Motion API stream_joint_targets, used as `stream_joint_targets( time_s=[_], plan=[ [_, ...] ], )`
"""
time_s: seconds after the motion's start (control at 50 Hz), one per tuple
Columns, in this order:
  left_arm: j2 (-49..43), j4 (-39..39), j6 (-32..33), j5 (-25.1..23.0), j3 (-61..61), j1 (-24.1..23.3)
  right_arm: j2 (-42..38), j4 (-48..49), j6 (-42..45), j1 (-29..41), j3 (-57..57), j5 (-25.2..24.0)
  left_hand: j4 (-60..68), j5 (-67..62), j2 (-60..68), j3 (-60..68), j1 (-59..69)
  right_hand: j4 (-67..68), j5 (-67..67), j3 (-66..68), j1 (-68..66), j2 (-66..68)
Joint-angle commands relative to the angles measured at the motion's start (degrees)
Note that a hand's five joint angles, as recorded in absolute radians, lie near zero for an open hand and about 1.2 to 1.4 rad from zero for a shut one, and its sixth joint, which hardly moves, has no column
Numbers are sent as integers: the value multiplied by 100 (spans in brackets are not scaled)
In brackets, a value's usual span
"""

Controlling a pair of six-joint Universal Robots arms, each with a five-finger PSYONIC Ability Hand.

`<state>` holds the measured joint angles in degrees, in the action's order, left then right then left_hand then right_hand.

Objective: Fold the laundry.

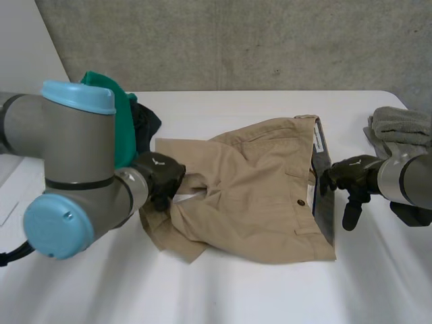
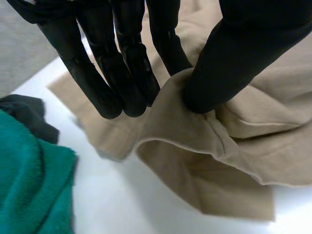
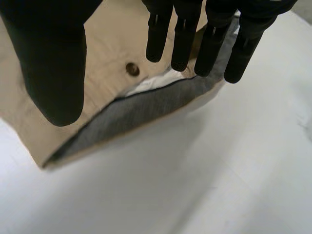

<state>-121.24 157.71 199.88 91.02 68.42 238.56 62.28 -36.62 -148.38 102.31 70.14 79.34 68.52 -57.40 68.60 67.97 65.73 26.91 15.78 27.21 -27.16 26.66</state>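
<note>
Pinching a leg fold of the tan shorts [image 1: 256,196] against its thumb, your left hand [image 1: 162,177] grips soft, limp cloth spread on the bench [image 1: 223,290]. Your right hand [image 1: 351,177] hangs straight-fingered over the likely stiffer waistband [image 1: 318,145]; take hold there.

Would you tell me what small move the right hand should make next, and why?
Probably lower the right hand and close it on the waistband: its fingers hang straight over that edge, holding nothing, while the left hand pinches a fold at the leg end of the shorts.
</note>
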Motion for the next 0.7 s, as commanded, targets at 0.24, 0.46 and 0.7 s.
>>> stream_joint_targets(
  time_s=[0.24,0.46,0.7],
  plan=[
    [-374,1051,33,609,-399,103,1383,3054,46,315,3471,-586,1148,-1260,1140,1203,1427,-699,-585,-728,724,-673],
    [-366,1016,-11,636,-382,173,689,4417,11,544,3709,55,1148,-1260,1140,1203,1427,1230,1344,1201,-1205,1256],
    [459,191,-283,145,259,182,1576,4129,-675,132,2981,-84,1148,-1260,1140,1203,1427,5309,5422,5279,-5284,5334]
  ],
)
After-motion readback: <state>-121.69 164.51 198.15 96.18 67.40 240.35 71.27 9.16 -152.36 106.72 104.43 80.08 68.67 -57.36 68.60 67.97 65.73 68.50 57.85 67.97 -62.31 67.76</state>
